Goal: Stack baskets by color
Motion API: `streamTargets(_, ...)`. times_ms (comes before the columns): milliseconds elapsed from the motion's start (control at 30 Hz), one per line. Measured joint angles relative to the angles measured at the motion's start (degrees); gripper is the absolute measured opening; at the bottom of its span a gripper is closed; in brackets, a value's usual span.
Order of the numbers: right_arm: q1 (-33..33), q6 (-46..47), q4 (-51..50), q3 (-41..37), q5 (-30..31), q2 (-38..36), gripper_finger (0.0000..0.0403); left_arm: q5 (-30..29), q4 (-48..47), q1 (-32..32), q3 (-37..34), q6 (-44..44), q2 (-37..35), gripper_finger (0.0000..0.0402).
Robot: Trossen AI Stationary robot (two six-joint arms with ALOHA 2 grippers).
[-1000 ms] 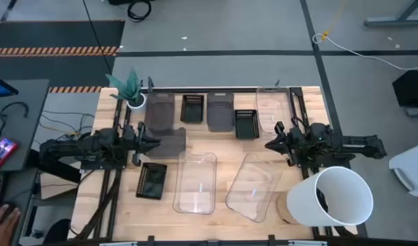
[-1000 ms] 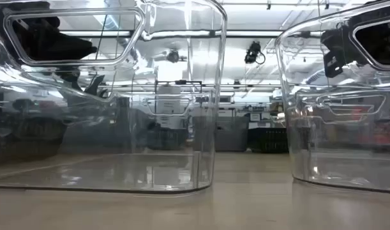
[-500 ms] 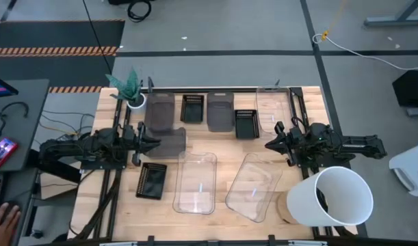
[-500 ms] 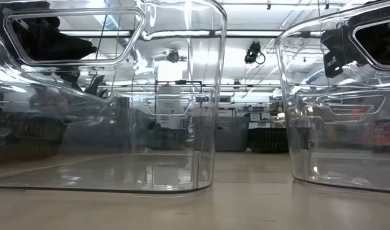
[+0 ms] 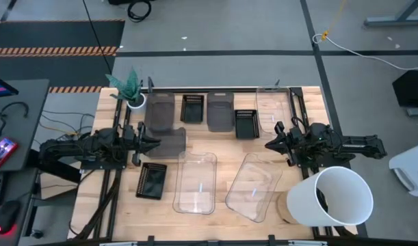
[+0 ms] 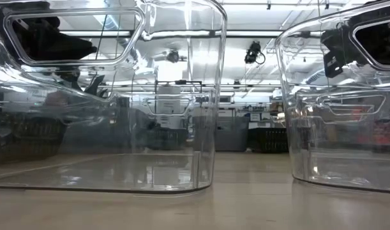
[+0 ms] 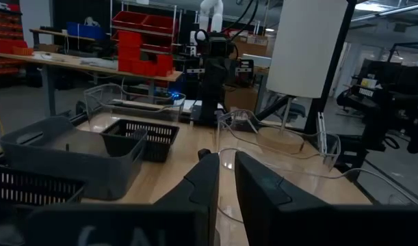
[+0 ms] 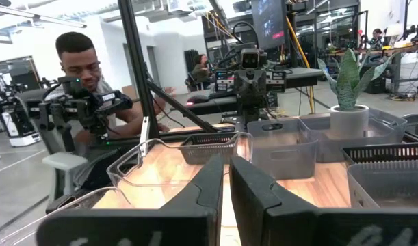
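On the pale wooden worktop (image 5: 126, 205) nothing is yet seen stacked, so the task is judged to be at its start or very near it. The left gripper (image 5: 156, 143) is held raised with its jaws nearly closed on nothing, as the left wrist view shows a narrow empty gap between them; a mid-sized smoky grey basket (image 5: 169, 141) lies just ahead of the jaw tips, and whether it is touched cannot be told. A second smoky grey basket (image 5: 160, 111) and a third (image 5: 220, 111) sit farther off along the far edge, the second touching the first and the third apart. Three small black slotted baskets are spread out: one (image 5: 192, 108) between the far greys, one (image 5: 245, 124) beside the third grey, and one (image 5: 151, 180) to the near side of the left jaws. The right gripper (image 5: 269, 145) waits with its jaws closed and empty; a large clear basket (image 5: 252, 185) lies tilted just beyond them, another clear basket (image 5: 196, 182) beside it, and a third (image 5: 270, 109) at the far edge. All three colour groups are judged still to be gathered and nested.
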Motion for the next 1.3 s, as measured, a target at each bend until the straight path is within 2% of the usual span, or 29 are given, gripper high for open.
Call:
streamTargets(1000, -0.01, 0.00, 0.00, 0.00, 0.00, -0.02, 0.0034, -0.02, 0.34, 0.02, 0.00, -0.47, -0.01, 0.0053)
streamTargets(1300, -0.01, 0.00, 0.00, 0.01, 0.01, -0.01, 0.0034, 0.02, 4.68, 0.02, 0.00, -12.94, -0.02, 0.0055)
